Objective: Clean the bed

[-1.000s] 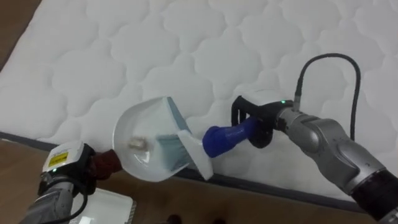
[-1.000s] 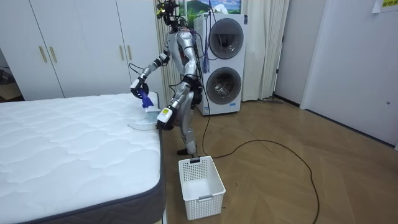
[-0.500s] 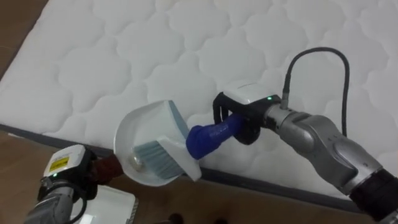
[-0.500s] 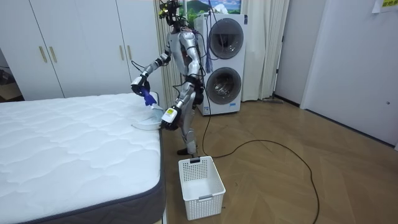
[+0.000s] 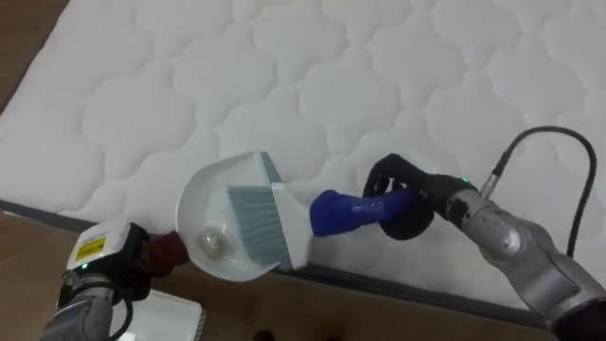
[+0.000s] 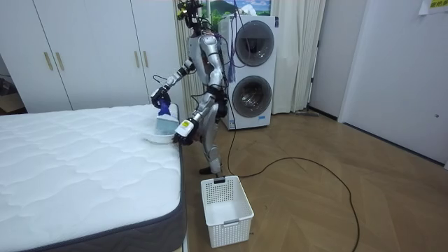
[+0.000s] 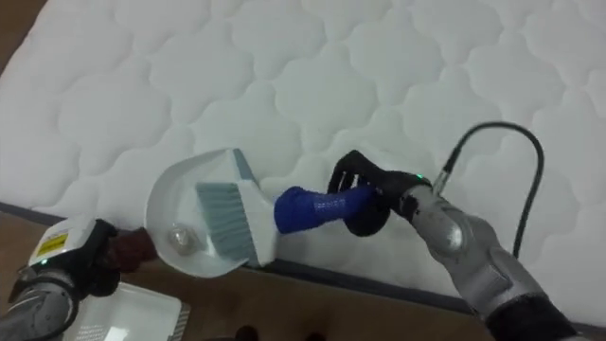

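A white dustpan with a dark red handle is held against the edge of the white quilted mattress. My left hand is shut on that handle at the lower left. A small pale crumpled scrap lies inside the pan. A brush with a blue handle and a white head with light blue bristles rests with its head in the pan. My right hand is shut on the blue handle, over the mattress edge. In the room view I stand at the bed's corner, dustpan at the mattress edge.
The mattress's dark border runs along its edge, with wooden floor beyond. A white object lies on the floor below my left hand. A white basket stands on the floor to my left, stacked washing machines farther back.
The brush head swept deep into the dustpan, then drew back a little toward the pan's right side. The right hand shifted right and turned at the wrist. The scrap stays in the pan.
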Controlling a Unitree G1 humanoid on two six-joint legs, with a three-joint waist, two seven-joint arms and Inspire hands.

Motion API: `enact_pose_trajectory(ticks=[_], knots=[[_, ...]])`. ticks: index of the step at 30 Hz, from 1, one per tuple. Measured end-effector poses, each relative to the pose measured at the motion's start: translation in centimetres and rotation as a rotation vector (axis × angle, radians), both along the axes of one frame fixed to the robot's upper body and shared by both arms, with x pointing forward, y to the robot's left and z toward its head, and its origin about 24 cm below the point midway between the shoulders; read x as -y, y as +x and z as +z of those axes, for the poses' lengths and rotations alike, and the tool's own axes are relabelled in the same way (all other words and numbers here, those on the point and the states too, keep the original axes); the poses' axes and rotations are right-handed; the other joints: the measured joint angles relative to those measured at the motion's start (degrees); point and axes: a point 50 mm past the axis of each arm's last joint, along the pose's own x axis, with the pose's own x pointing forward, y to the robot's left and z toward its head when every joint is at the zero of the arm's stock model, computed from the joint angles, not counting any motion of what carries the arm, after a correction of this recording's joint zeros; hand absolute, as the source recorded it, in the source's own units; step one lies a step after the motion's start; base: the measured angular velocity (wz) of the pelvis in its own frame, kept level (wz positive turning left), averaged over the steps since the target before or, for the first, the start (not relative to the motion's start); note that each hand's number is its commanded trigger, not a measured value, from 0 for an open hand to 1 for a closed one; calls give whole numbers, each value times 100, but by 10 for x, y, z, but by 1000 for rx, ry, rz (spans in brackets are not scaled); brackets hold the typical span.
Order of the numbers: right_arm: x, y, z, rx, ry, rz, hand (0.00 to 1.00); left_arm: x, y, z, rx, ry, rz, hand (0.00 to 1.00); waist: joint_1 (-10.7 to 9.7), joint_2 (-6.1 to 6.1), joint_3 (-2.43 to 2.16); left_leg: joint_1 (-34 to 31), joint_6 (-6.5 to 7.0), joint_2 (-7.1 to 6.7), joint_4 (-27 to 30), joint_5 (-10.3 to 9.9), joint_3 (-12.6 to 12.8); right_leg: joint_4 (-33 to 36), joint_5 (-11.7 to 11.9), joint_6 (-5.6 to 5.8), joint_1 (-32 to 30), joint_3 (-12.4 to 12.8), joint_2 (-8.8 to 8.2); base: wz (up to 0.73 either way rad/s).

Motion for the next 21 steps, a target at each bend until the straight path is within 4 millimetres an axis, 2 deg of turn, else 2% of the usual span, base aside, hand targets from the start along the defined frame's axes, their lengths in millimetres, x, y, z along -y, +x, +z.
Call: enact_pose_trajectory(ticks=[5, 6, 10, 12, 15, 16, 17, 18, 21], knots=[[21, -22, -11, -21, 97, -149, 100, 13, 4, 11, 142, -56, 4, 100, -75, 15, -17, 319, 0, -3, -243, 0, 141, -58, 3, 17, 170, 150, 21, -15], [23, -26, -12, -14, 116, -184, 100, 14, 4, 14, 165, -60, 6, 100, -168, 38, -63, 377, -4, -9, -299, 3, 139, -104, 1, 20, 229, 145, 28, -4], [26, -39, -19, 11, 188, -278, 100, 15, 1, 21, 232, -89, 20, 100, -311, 63, -116, 833, -29, -18, -533, 17, 187, -327, 0, 42, 626, 268, 100, -11], [31, -45, -21, 14, 218, -323, 100, 15, -1, 23, 260, -105, 32, 100, -326, 84, -132, 1024, -33, -21, -626, 18, 187, -440, 12, 60, 818, 296, 133, -8], [42, -55, -24, 25, 271, -427, 100, 20, -9, 25, 300, -123, 45, 100, -331, 154, -189, 1257, -36, -35, -766, 18, 181, -616, 35, 96, 1062, 304, 156, -2], [46, -56, -23, 37, 282, -461, 60, 20, -12, 25, 306, -122, 49, 100, -325, 169, -196, 1366, -36, -39, -830, 19, 182, -672, 43, 110, 1155, 353, 174, 0], [47, -57, -23, 44, 286, -478, 4, 19, -14, 24, 306, -121, 53, 100, -324, 175, -199, 1428, -37, -40, -869, 19, 182, -718, 49, 120, 1220, 387, 186, 0], [50, -57, -22, 63, 293, -506, 0, 17, -15, 24, 306, -122, 64, 100, -326, 179, -202, 1534, -38, -41, -921, 20, 190, -762, 53, 126, 1312, 428, 200, 0], [60, -59, -18, 109, 362, -609, 0, 14, -20, 22, 312, -128, 93, 100, -306, 195, -203, 1788, -49, -48, -1081, 21, 180, -925, 74, 156, 1583, 423, 231, 1]])
